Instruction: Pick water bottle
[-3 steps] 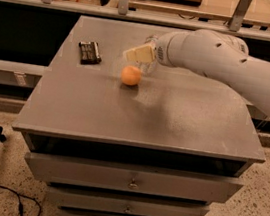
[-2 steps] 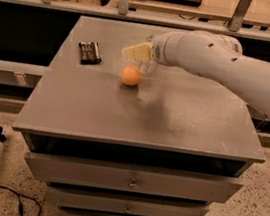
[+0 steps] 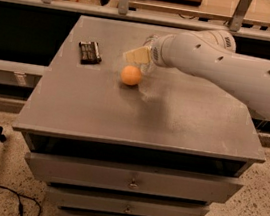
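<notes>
Hardly anything has shifted in the last second: the gripper (image 3: 136,55) still hangs low over the back of the grey cabinet top (image 3: 173,121), just above the orange ball (image 3: 131,75). The water bottle (image 3: 149,69) shows only as a faint, see-through shape just right of the ball, tucked under the wrist of the white arm (image 3: 222,62). Below, the drawers (image 3: 134,179) are shut, their contents hidden. The bottle sits right at the gripper; whether it is clasped I cannot tell.
</notes>
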Controlling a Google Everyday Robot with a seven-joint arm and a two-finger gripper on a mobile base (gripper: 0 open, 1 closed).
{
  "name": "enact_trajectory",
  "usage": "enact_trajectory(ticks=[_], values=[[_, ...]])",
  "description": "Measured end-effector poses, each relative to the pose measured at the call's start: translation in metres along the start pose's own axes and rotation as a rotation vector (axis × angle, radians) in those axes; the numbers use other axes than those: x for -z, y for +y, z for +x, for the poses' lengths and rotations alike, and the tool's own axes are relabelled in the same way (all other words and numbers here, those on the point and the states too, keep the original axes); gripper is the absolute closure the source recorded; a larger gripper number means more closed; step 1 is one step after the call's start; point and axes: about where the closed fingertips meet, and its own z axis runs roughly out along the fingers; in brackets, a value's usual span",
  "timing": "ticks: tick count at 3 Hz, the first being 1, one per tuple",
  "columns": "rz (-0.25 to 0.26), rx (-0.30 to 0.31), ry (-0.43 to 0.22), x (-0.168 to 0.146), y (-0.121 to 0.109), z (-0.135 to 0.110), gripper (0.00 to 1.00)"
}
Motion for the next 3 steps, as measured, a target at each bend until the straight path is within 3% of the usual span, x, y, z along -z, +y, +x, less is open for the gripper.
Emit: enact_trajectory(ticks=[1, 3], values=[[0.005, 0.002, 0.018, -0.005, 0.003, 0.005, 0.15], [-0.012, 0.032, 0.028, -0.01, 0.018, 0.008, 0.62]])
